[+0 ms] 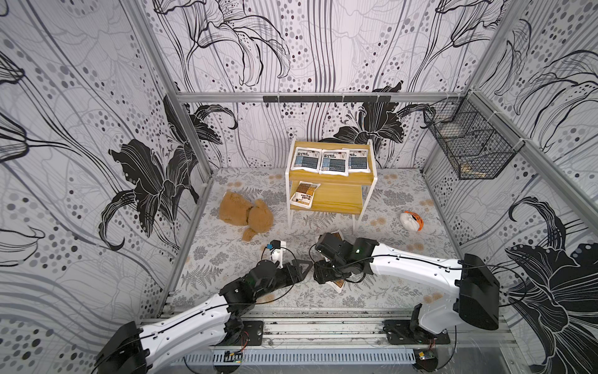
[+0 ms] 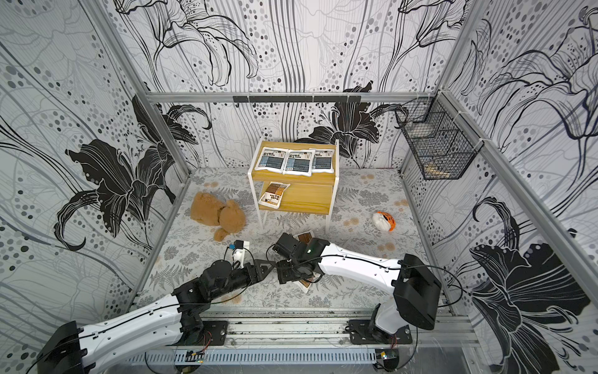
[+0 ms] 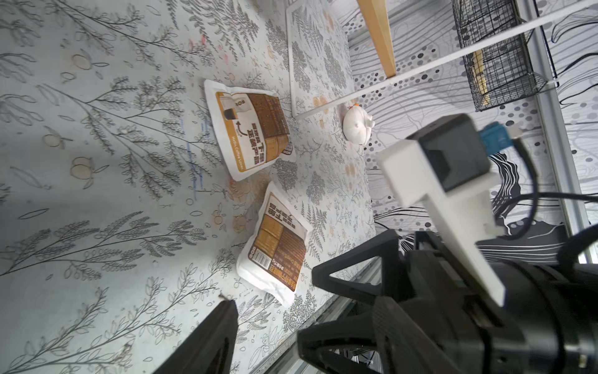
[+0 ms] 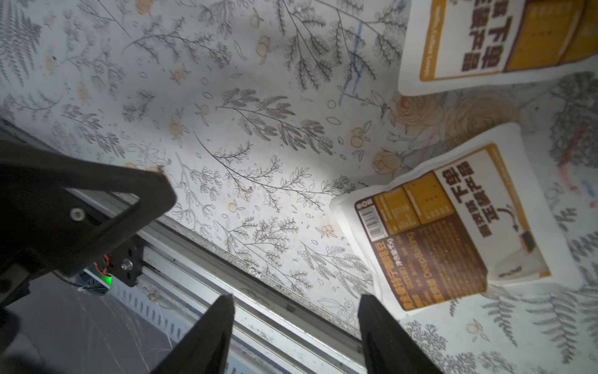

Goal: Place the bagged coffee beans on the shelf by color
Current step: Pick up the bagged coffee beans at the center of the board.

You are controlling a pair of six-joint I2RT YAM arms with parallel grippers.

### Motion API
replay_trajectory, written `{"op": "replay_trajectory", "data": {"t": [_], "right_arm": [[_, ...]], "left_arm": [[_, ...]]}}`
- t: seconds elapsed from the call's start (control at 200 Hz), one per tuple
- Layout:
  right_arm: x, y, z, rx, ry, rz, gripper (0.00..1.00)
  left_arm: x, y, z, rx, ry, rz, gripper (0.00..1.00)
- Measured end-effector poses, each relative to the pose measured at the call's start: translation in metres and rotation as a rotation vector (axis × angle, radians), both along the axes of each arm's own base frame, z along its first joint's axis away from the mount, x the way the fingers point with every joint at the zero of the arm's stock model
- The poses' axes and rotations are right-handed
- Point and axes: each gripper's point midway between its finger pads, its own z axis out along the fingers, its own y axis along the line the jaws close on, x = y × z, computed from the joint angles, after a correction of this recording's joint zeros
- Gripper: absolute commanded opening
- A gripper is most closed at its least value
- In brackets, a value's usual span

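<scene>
Bagged coffee beans [image 3: 250,129] lie flat, white, brown-panelled.

In both top views the white and black left arm [image 1: 181,327] reaches from the lower left corner toward the middle of the frame, lying low. Its black left gripper [image 1: 303,267] has its two fingers wide apart with nothing between them. The white and black right arm [image 1: 414,265] comes in from the lower right and bends down at its end. Its black right gripper [image 4: 296,296] points down just beside the left gripper, fingers apart and empty.
</scene>
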Motion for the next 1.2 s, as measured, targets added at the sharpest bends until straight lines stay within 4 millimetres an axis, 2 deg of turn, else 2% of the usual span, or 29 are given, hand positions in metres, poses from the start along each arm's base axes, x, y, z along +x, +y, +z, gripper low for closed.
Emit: {"op": "replay_trajectory", "data": {"t": [0.055,0.135,0.27,0.38,0.611,0.766,0.916,1.091,1.201], "right_arm": [[0.006,-0.006,0.004,0.046,-0.001,-0.034,0.71],[0.012,-0.034,-0.001,0.097,0.009,-0.113,0.74],[0.01,-0.089,-0.027,0.154,0.063,-0.284,0.79],[0.001,-0.109,-0.048,0.186,0.123,-0.356,0.79],[-0.001,-0.119,-0.071,0.271,0.19,-0.439,0.79],[0.008,-0.119,-0.073,0.332,0.177,-0.466,0.79],[0.018,-0.11,-0.07,0.386,0.163,-0.462,0.77],[0.025,-0.099,-0.072,0.424,0.164,-0.445,0.73],[0.028,-0.097,-0.072,0.43,0.16,-0.442,0.61]], "left_arm": [[-0.001,0.002,-0.006,0.013,0.009,0.0,0.7],[-0.002,0.001,-0.015,0.044,0.024,-0.007,0.7],[-0.004,-0.003,-0.04,0.13,0.074,-0.041,0.7],[-0.001,-0.013,-0.052,0.17,0.101,-0.073,0.7],[0.015,-0.05,-0.049,0.162,0.095,-0.135,0.69],[0.016,-0.062,-0.06,0.155,0.107,-0.163,0.68],[0.013,-0.069,-0.072,0.153,0.127,-0.185,0.67],[0.01,-0.078,-0.082,0.142,0.145,-0.21,0.55],[0.006,-0.083,-0.086,0.13,0.154,-0.226,0.46]]}}
